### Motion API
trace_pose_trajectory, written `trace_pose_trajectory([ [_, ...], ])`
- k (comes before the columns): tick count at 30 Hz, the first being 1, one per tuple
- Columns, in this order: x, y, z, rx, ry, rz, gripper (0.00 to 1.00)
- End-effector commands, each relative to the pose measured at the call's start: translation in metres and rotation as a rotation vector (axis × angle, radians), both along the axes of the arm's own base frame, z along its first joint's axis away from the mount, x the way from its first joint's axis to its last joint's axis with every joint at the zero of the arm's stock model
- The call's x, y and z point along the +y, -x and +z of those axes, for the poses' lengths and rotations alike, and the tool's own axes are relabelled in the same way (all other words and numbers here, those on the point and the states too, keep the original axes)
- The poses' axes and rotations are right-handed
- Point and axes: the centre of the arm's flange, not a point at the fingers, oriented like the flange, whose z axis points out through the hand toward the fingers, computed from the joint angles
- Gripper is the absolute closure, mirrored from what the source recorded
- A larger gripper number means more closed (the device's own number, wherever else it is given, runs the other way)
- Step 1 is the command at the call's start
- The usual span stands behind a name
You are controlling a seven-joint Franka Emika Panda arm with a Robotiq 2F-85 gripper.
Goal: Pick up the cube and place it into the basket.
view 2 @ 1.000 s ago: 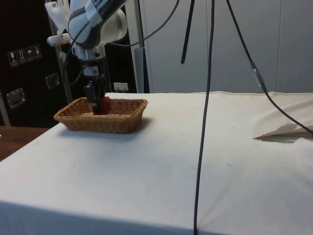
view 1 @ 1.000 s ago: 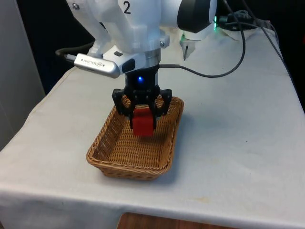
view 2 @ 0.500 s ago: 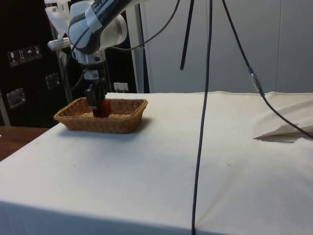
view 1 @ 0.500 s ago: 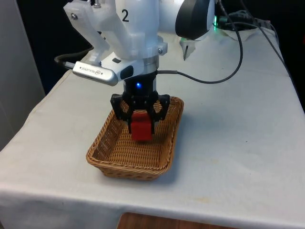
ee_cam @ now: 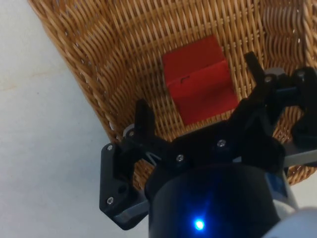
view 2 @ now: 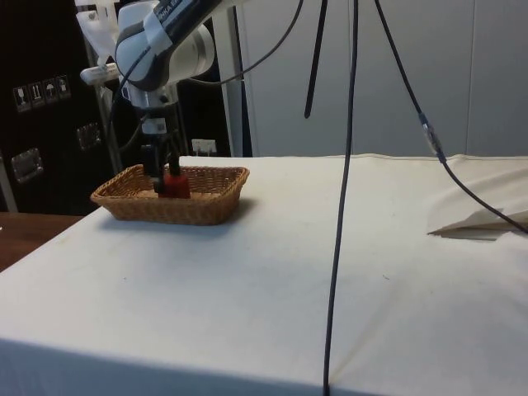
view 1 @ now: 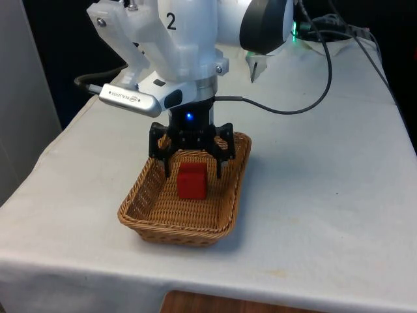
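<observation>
The red cube [view 1: 192, 180] [view 2: 174, 185] [ee_cam: 199, 79] rests on the woven floor of the wicker basket [view 1: 150, 225] [view 2: 198, 210] [ee_cam: 99, 64]. My gripper [view 1: 191, 168] [view 2: 163, 176] [ee_cam: 198, 87] hovers just above it, open, with one finger on each side of the cube and a gap to both. Nothing is held. In the side view the basket's near wall hides the cube's lower part.
The basket sits near the table's front edge at the front view's left. A black cable [view 1: 293, 101] trails over the cloth behind it. In the side view, hanging cables [view 2: 342, 190] cross the foreground and folded cloth [view 2: 483, 223] lies at the right.
The fingers have spread apart and let go of the cube. It has dropped a short way onto the basket's floor. The arm itself has barely moved.
</observation>
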Motion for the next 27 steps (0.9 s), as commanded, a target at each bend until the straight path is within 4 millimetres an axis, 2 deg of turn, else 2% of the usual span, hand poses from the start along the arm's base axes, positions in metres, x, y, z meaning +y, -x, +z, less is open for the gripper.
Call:
trace_pose_trajectory([
  [1, 0.0, -0.001, 0.0, -0.001, -0.001, 0.0, 0.0],
  [7, -0.001, -0.001, 0.004, -0.006, 0.002, 0.0, 0.0],
  [15, -0.002, -0.002, 0.038, -0.006, 0.0, 0.0, 0.0],
  [16, -0.002, -0.002, 0.034, -0.007, -0.004, -0.002, 0.0],
  [22, -0.002, -0.002, 0.053, -0.009, -0.003, 0.0, 0.0],
  [27, -0.003, 0.0, 0.058, -0.006, -0.006, -0.003, 0.0],
])
